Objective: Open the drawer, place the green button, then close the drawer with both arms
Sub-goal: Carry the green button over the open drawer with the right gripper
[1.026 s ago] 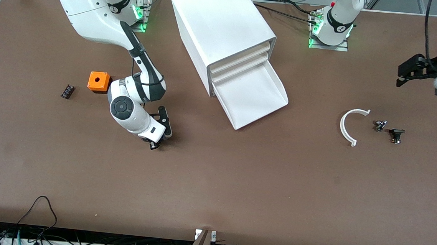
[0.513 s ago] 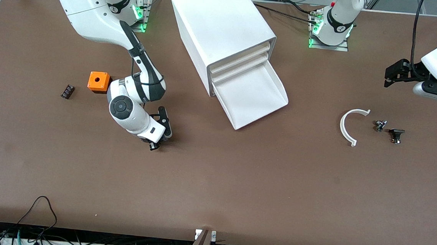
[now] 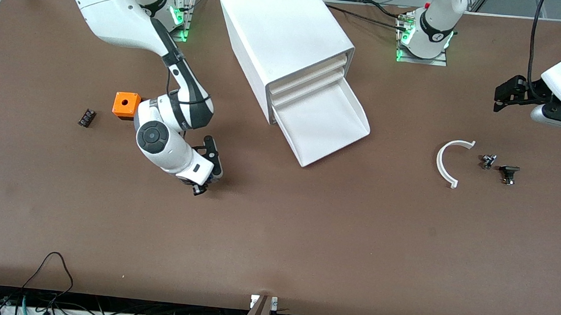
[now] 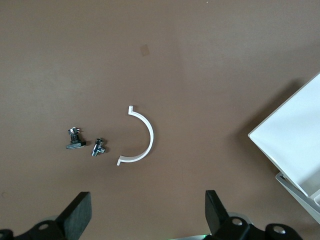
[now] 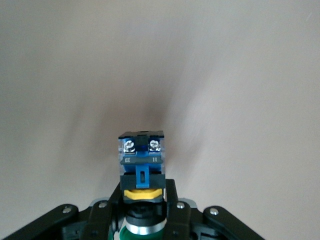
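Observation:
The drawer (image 3: pixel 329 126), lowest of the white cabinet's (image 3: pixel 284 34) three, stands pulled out and holds nothing. My right gripper (image 3: pixel 200 187) is low over bare table beside the cabinet, toward the right arm's end. It is shut on the button (image 5: pixel 142 159), whose blue and black body with a yellow ring sticks out past the fingers (image 5: pixel 173 200); the green cap sits at the gripper (image 5: pixel 144 207) base. My left gripper (image 3: pixel 501 98) hangs open and holds nothing over the left arm's end of the table. Its fingertips (image 4: pixel 79 214) frame bare table in the left wrist view.
An orange cube with a hole (image 3: pixel 126 104) and a small black ribbed block (image 3: pixel 86 117) lie by the right arm. A white curved strip (image 3: pixel 445 164) and two small metal parts (image 3: pixel 488 161) (image 3: pixel 509 173) lie toward the left arm's end.
The left arm swung in from the table's edge early on, then held still. The right arm's elbow shifted slightly, with the button staying in its grip.

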`<state>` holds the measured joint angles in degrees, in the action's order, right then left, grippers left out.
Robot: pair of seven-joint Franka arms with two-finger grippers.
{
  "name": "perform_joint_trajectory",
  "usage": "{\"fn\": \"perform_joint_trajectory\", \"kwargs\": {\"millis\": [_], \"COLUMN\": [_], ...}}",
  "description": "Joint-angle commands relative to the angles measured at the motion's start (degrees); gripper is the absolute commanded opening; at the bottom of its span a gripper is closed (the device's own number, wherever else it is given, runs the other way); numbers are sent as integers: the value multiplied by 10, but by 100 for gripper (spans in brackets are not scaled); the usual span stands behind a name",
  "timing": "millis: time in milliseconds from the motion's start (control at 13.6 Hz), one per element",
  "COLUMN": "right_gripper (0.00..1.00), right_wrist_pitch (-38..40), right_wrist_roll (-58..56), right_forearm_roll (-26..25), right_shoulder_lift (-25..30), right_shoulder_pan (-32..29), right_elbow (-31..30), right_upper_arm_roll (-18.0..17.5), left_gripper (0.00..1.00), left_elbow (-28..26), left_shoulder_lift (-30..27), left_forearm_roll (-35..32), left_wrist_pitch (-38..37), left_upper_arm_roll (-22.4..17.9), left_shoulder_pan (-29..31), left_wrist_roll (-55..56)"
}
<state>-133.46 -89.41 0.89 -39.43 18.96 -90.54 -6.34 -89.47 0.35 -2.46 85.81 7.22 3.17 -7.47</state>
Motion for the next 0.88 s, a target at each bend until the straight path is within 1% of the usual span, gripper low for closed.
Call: {"fn": "perform_joint_trajectory", "kwargs": {"millis": [0, 73, 293, 659, 806], "right_gripper": [13, 13, 13, 13, 13], "right_wrist_pitch": [65, 79, 105, 113, 113], "right_wrist_roll": [37, 55, 99, 191, 229], "right_forearm_roll": [22, 22, 13, -14, -16], "right_shoulder_lift": [6, 6, 6, 6, 6], "right_shoulder_pan": [-4, -3, 1, 59, 85], "right_elbow": [63, 81, 105, 126, 142], "right_upper_arm_roll": [-36, -48, -83, -87, -87], "left_gripper": [100, 100, 100, 100, 100], "left_elbow": [-3, -3, -3, 2, 2], "left_shoulder_lift": [-8, -8, -9, -9, -9], "left_forearm_roll": [-1, -1, 2, 3, 3], "left_wrist_pitch": [-6, -6, -6, -13, -15], "left_upper_arm_roll": [-5, -4, -4, 1, 1], "left_shoulder_pan": [3, 3, 3, 3, 3], "left_wrist_roll": [-4, -4, -4, -4, -4]}}
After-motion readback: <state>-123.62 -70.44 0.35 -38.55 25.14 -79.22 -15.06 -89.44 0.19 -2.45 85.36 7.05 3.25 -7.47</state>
